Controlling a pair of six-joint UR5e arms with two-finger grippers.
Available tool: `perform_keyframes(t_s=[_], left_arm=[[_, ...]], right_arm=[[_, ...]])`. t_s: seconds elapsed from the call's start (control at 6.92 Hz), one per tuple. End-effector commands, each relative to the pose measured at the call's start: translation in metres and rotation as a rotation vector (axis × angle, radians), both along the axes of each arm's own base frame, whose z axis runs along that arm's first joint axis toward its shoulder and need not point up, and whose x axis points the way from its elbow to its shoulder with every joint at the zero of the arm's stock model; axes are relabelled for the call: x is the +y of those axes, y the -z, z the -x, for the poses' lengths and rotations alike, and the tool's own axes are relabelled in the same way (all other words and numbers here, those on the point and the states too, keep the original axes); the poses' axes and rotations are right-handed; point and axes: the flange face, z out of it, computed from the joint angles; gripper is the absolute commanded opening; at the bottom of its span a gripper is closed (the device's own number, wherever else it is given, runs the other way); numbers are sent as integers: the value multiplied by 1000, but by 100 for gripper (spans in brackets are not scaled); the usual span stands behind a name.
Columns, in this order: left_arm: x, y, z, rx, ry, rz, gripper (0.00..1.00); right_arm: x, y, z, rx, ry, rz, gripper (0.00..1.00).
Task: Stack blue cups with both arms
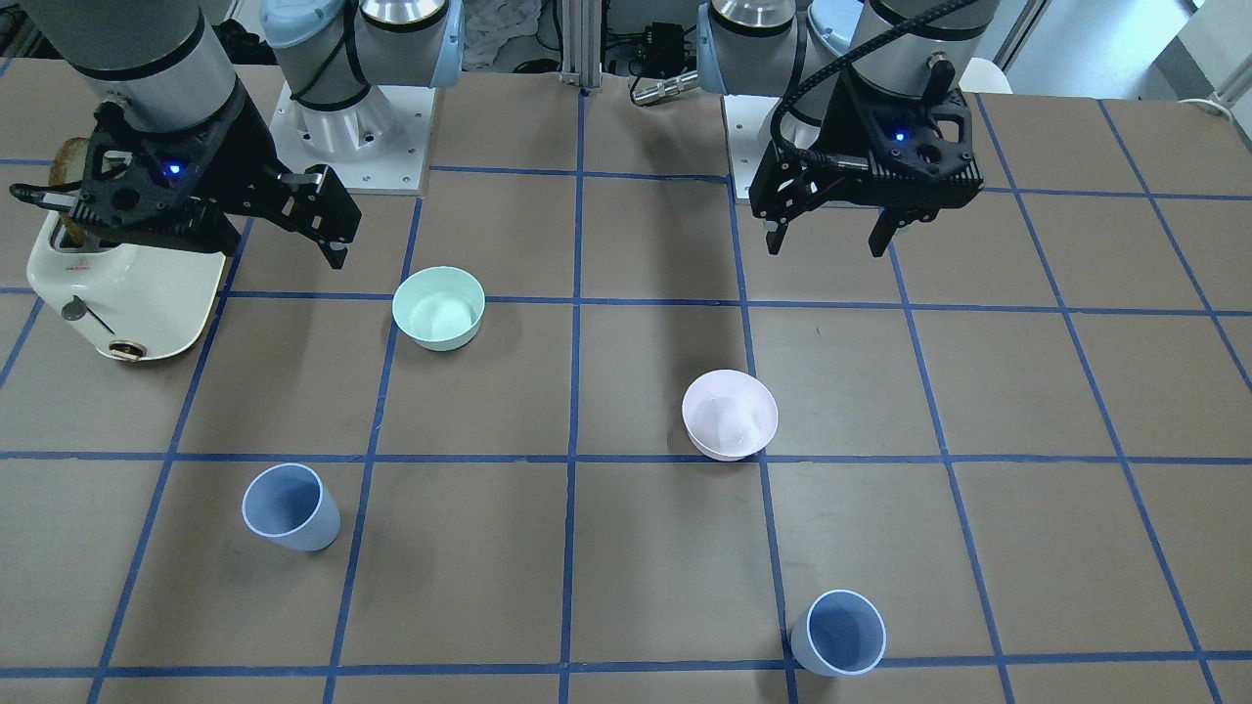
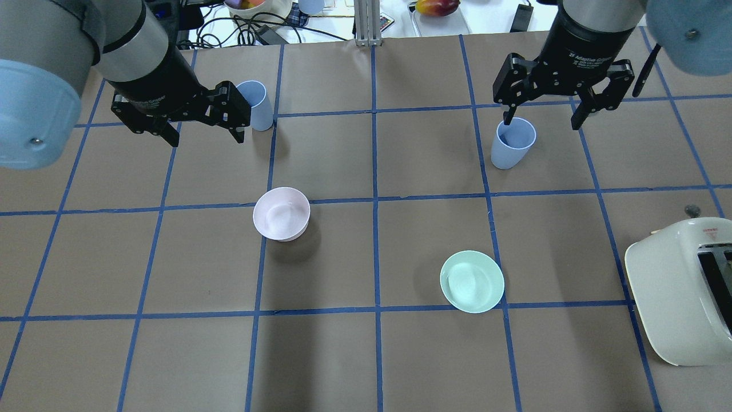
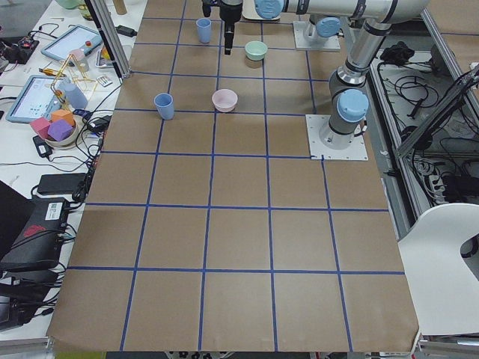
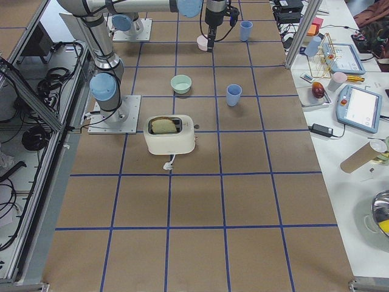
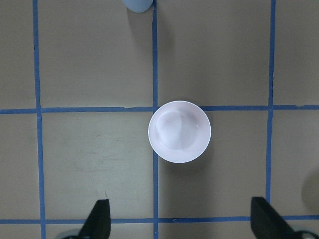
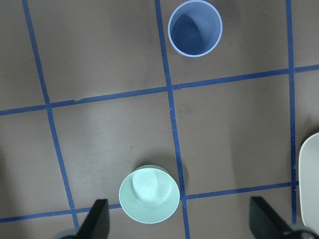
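Two light-blue cups stand upright and apart on the brown table. One cup (image 2: 254, 106) is on my left side, just beyond my left gripper (image 2: 206, 136); it also shows in the front view (image 1: 838, 633) and at the top edge of the left wrist view (image 5: 137, 4). The other cup (image 2: 513, 143) is on my right side, below and in front of my right gripper (image 2: 543, 119); it also shows in the front view (image 1: 290, 506) and in the right wrist view (image 6: 195, 28). Both grippers hang high above the table, open and empty (image 5: 179, 200) (image 6: 178, 200).
A pale pink bowl (image 2: 281, 213) sits left of centre, straight under the left wrist camera (image 5: 179, 132). A mint-green bowl (image 2: 472, 281) sits right of centre (image 6: 149, 195). A white toaster (image 2: 680, 292) holding bread stands farther right, under the right arm in the front view (image 1: 127, 293).
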Motion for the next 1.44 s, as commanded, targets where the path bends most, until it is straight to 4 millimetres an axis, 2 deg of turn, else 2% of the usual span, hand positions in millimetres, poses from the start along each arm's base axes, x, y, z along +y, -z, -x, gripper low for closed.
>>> perform_keyframes(t_s=[0.0, 0.87, 1.16, 1.3], left_arm=[[0, 1, 0, -2, 0, -3, 100], [0, 2, 1, 0, 3, -3, 100], [-7, 6, 2, 5, 5, -12, 100], [-24, 12, 3, 14, 7, -10, 100]], right_arm=[[0, 1, 0, 0, 1, -2, 100], [-4, 11, 1, 14, -1, -10, 100], [-5, 16, 1, 14, -3, -16, 100], [-5, 19, 1, 9, 4, -22, 100]])
